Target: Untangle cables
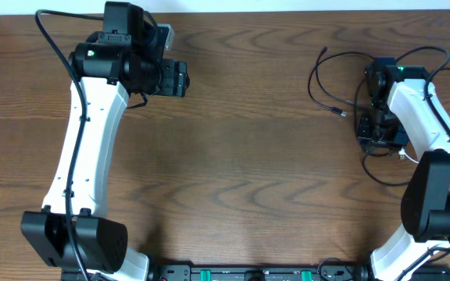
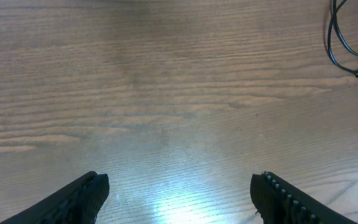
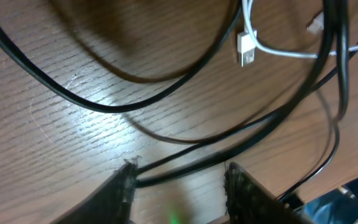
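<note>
Cables (image 3: 104, 108) lie bunched on the tabletop (image 1: 248, 156) around and under the right gripper (image 3: 179, 177): black loops, with a white USB plug (image 3: 246, 50) just beyond it. Right jaws spread either side of one black cable. Left gripper (image 2: 179, 186) is well apart from the right gripper, over bare wood, jaws spread wide.

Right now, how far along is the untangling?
Done: nothing that shows. The cables lie bunched on the right side, black ones crossing the white cable. In hand: the right tool straddles one black cable, fingers apart, not clamped. The left tool is open over the table, away from them. Left: essentially all the separating.
</note>
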Available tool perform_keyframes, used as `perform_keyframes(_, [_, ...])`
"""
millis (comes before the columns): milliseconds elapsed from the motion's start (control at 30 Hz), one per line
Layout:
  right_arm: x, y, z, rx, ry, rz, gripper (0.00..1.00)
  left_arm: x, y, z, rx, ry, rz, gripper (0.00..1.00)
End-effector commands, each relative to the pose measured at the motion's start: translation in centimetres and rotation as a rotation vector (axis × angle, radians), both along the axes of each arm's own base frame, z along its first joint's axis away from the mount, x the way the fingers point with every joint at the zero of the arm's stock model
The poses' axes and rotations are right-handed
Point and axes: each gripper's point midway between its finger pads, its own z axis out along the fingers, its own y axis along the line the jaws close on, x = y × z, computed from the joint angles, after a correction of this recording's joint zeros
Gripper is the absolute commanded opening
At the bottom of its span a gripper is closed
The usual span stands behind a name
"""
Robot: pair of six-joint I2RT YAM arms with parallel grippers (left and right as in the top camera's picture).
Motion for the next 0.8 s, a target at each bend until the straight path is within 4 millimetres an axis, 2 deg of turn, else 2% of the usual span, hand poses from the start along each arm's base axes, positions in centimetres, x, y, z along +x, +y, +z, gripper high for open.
perform_keyframes(0, [-0.09, -0.40, 0.06, -0.022, -0.004, -0.015, 0.16, -0.28, 0.04, 1.23, -0.005, -0.029, -0.005, 0.79])
perform_keyframes(33, [0.02, -0.40, 0.04, -0.022, -0.009, -0.015, 0.06, -0.28, 0.02, 1.23, -0.006, -0.029, -0.005, 0.79])
perform_keyframes(67, [0.14, -0.40, 0.02, -0.022, -0.015, -0.018, 0.01, -0.31, -0.11, 1.26, -0.013, -0.029, -0.009, 0.79])
perform_keyframes(333, [0.50, -0.40, -0.04, -0.021, -0.029, -0.014, 0.01, -0.35, -0.26, 1.29, -0.021, -0.028, -0.013, 0.79])
perform_keyframes(367, [0.44, -0.39, -0.02, -0.021, -0.026, -0.014, 0.07, -0.35, -0.26, 1.29, -0.021, -0.028, -0.013, 0.79])
perform_keyframes(400, [0.34, -0.38, -0.02, -0.020, -0.022, -0.015, 0.33, -0.34, -0.26, 1.29, -0.021, -0.028, -0.013, 0.79])
perform_keyframes(433, [0.28, -0.39, -0.01, -0.021, -0.020, -0.017, 0.51, -0.35, -0.25, 1.29, -0.020, -0.028, -0.013, 0.79])
perform_keyframes(500, [0.28, -0.48, 0.02, -0.029, -0.024, -0.030, 0.68, -0.34, -0.26, 1.29, -0.021, -0.028, -0.013, 0.79])
perform_keyframes(567, [0.17, -0.65, 0.09, -0.041, -0.023, -0.041, 0.76, -0.35, -0.26, 1.31, -0.021, -0.028, -0.013, 0.79])
perform_keyframes(767, [-0.08, -0.84, -0.01, -0.055, -0.017, -0.049, 0.77, -0.33, -0.25, 1.30, -0.020, -0.029, -0.013, 0.79])
